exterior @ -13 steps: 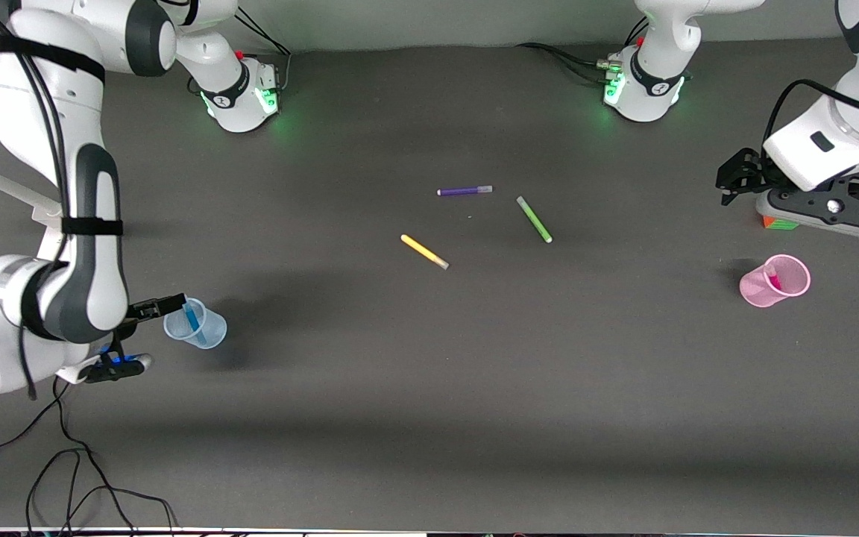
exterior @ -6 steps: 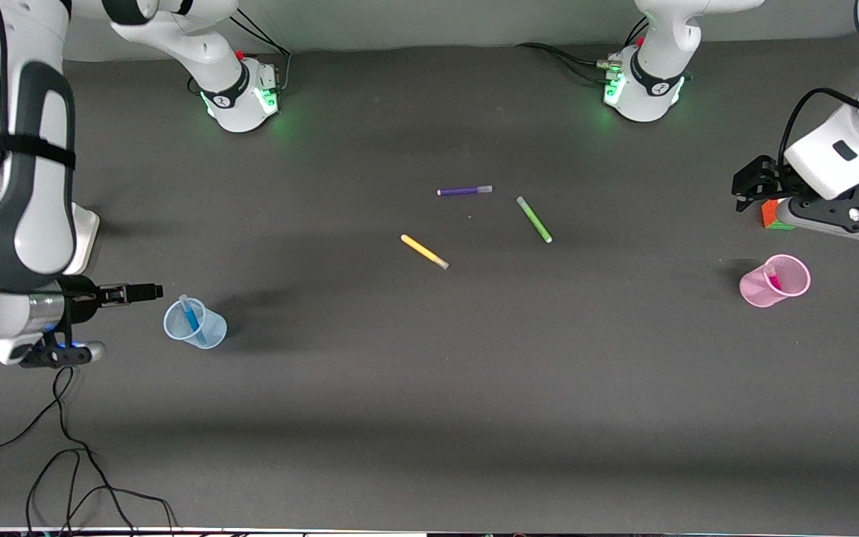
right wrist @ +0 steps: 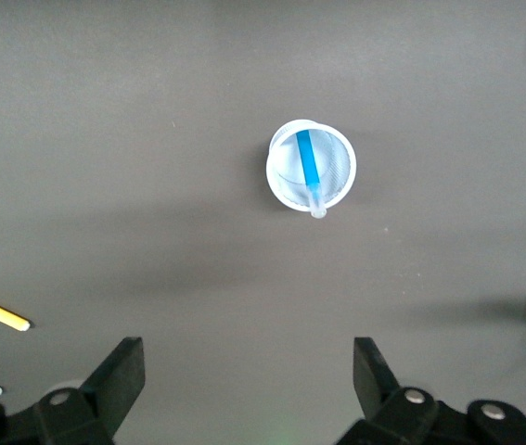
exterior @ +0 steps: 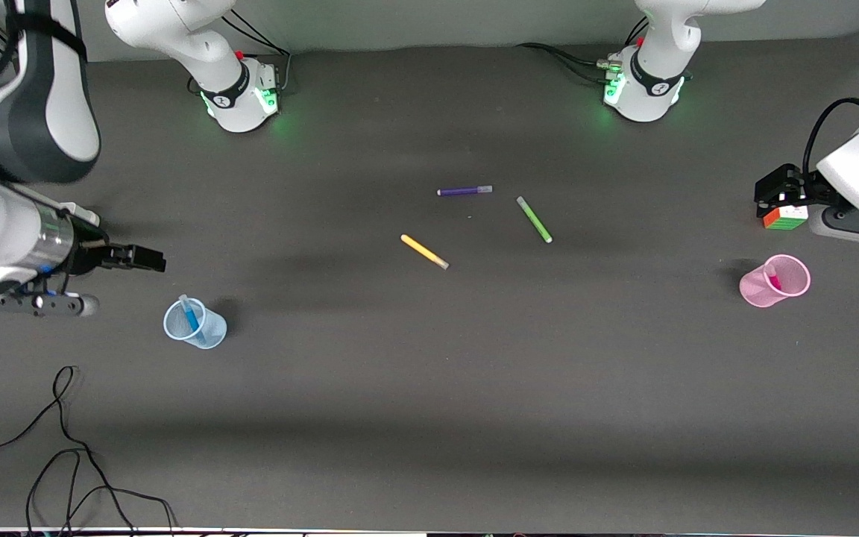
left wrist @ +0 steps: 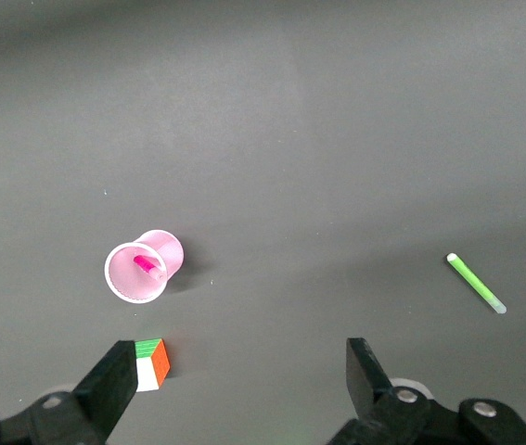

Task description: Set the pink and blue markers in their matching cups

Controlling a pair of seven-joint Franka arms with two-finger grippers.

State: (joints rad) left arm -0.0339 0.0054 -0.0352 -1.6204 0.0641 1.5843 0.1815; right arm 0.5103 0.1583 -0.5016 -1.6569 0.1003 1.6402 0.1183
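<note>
The blue marker stands slanted in the pale blue cup at the right arm's end of the table; both show in the right wrist view, the marker in the cup. The pink marker stands in the pale pink cup at the left arm's end; the left wrist view shows the marker in the cup. My right gripper is open and empty, up over the table beside the blue cup. My left gripper is open and empty over a colour cube.
A purple pen, a green pen and a yellow pen lie near the table's middle. A small colour cube sits by the left gripper. A black cable lies at the near corner on the right arm's end.
My right gripper has drawn back and up from the blue cup, leaving the blue marker in it. My left gripper has moved a little toward the table's end, still over the colour cube.
</note>
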